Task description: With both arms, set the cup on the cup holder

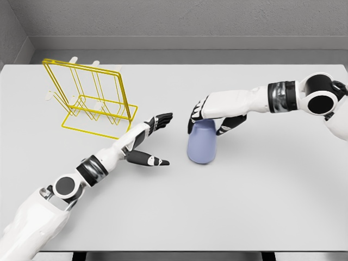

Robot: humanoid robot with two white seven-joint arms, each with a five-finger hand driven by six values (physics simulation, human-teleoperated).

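Reaching in from the right edge, the right arm runs nearly level across the worktop (pixel 261 206), its forearm pointing toward the left arm, and the right hand (pixel 213 117) sits on top of the pale blue cup (pixel 202 142). Its dark fingers (pixel 196 115) drape over the cup's upper end on one side, with the thumb curling down the other side, so the hand is closed around the top of the cup. The cup stands on the worktop directly beneath that hand, wider at the bottom than at the top.

The left arm rises from the lower left corner and slants up toward the middle, elbow low, wrist straight. The left hand (pixel 149 138) is spread and holds nothing: its fingers (pixel 161 119) stretch toward the cup, the thumb splayed out below them. It stays apart from the cup, just beside it.

The yellow wire cup holder (pixel 89 98) stands beyond the left hand, well apart from the right hand and the cup.
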